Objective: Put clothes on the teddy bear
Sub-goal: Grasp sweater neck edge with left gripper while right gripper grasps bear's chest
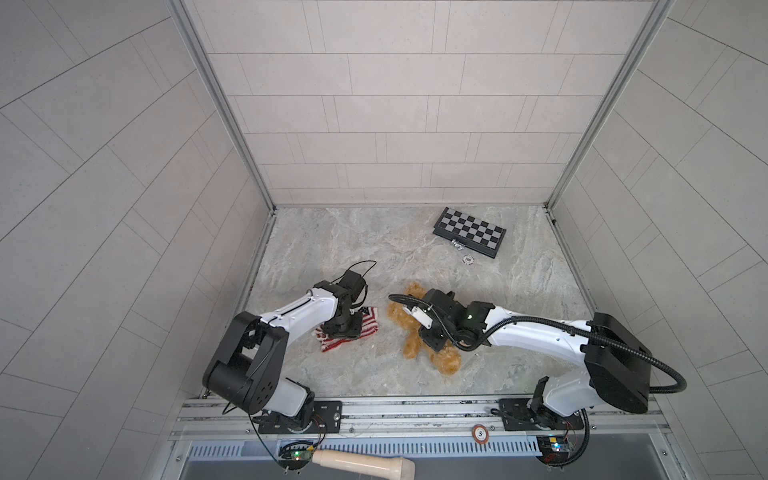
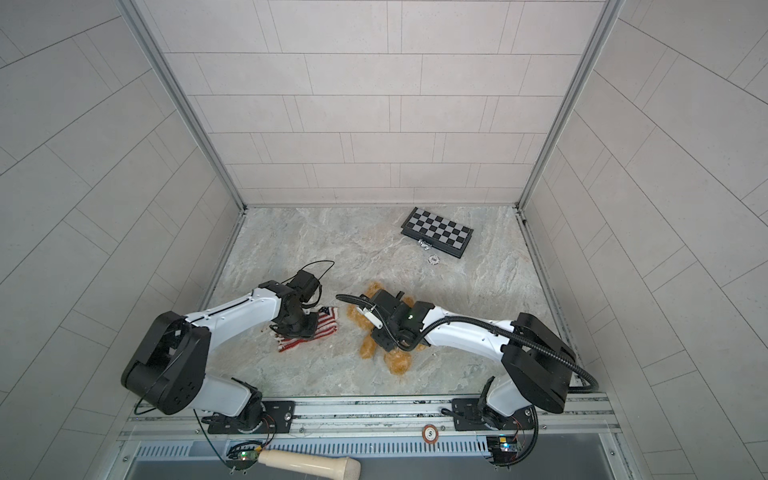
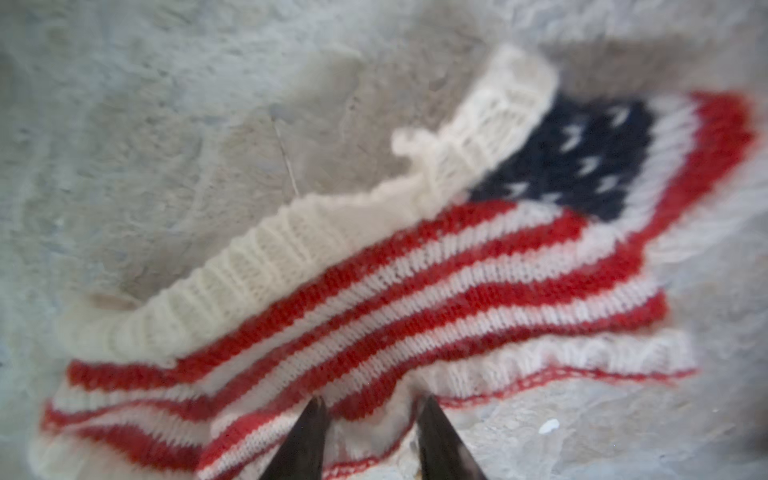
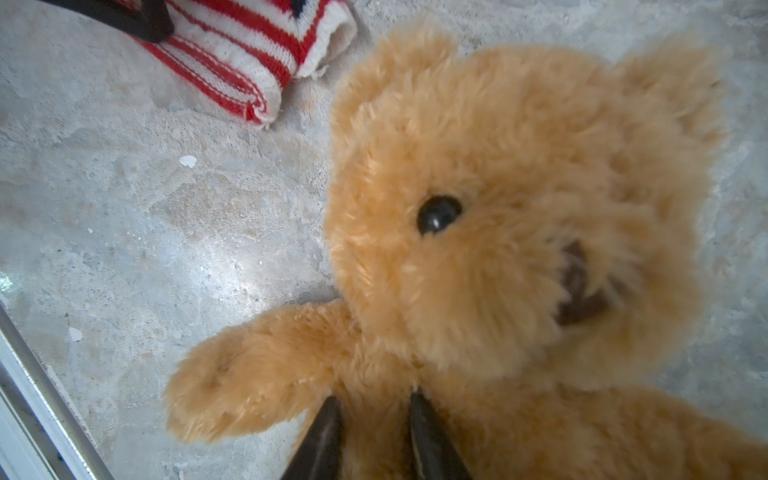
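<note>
Two grips | left pincer [image 3: 372, 399] clamps sweater [image 3: 415, 282] | right pincer [image 4: 375, 397] clamps teddy bear [image 4: 478, 145] | chip [image 1: 480, 433]: 5

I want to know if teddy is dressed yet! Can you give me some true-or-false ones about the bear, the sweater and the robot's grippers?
1. The teddy bear wears the flag sweater. False: the sweater lies on the table beside the bear.
2. The left gripper is at the sweater's hem. True.
3. The right gripper presses into the bear's fur by its arm. True.
4. The folded chessboard lies under the bear. False: it lies far back, apart from the bear.
</note>
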`<state>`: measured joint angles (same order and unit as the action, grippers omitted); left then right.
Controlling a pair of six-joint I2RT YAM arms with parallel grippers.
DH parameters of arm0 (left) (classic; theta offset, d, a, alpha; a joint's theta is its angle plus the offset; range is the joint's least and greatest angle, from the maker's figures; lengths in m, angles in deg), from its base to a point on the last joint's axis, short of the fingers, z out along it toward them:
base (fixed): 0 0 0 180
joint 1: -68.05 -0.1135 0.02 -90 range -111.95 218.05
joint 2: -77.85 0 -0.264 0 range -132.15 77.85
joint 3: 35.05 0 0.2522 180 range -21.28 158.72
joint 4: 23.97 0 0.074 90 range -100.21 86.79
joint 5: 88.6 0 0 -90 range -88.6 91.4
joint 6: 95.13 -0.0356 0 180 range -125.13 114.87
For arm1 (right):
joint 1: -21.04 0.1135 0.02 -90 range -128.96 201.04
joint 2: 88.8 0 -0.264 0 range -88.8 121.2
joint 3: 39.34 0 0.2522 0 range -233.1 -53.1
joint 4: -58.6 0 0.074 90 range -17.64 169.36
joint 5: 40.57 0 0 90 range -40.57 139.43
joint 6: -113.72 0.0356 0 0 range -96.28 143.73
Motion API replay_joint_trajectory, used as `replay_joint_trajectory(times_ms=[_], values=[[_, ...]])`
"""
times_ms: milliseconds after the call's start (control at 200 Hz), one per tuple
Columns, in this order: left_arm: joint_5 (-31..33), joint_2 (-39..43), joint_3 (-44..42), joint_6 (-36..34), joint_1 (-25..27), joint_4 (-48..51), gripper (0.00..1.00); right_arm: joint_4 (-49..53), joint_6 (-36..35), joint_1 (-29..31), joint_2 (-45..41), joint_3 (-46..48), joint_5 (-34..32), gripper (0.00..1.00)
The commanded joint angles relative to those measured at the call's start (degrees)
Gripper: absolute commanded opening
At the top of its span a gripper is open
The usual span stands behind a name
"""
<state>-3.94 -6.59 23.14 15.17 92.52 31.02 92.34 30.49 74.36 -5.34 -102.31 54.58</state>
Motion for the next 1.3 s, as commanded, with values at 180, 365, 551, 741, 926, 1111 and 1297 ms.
replay_joint_trajectory(times_ms=[180, 365, 551, 741, 926, 1111, 1297], values=[[1.4, -0.9, 1.2, -1.7, 0.4, -0.3, 0.2, -0.6, 0.3, -0.9, -6.6, 3.7, 1.2, 0.33], [1.1, -0.5, 1.1, -2.2, 0.5, -0.9, 0.06, -0.9, 0.0, -1.9, -8.8, 4.6, 0.7, 0.51], [-1.6, 1.5, 1.5, -1.1, 0.5, -2.0, 0.0, -1.1, 1.9, -2.8, -11.8, 4.7, 2.0, 0.78], [-11.2, 5.9, -0.3, 8.6, -0.6, -10.2, 0.0, -4.4, 7.4, -9.1, -16.7, 4.7, 8.1, 0.82], [-13.1, 6.8, 0.4, 13.9, -0.6, -16.0, 0.0, -5.6, 11.6, -19.2, -15.0, 3.8, 14.6, 0.85], [-15.1, 4.6, -0.2, 14.1, -1.8, -20.2, 0.0, -6.7, 10.5, -21.7, -5.5, 0.4, 19.9, 0.89], [-19.6, 5.6, -1.4, 14.5, -4.3, -24.0, 0.0, -6.9, 11.7, -20.5, 0.7, -2.9, 26.7, 0.92]])
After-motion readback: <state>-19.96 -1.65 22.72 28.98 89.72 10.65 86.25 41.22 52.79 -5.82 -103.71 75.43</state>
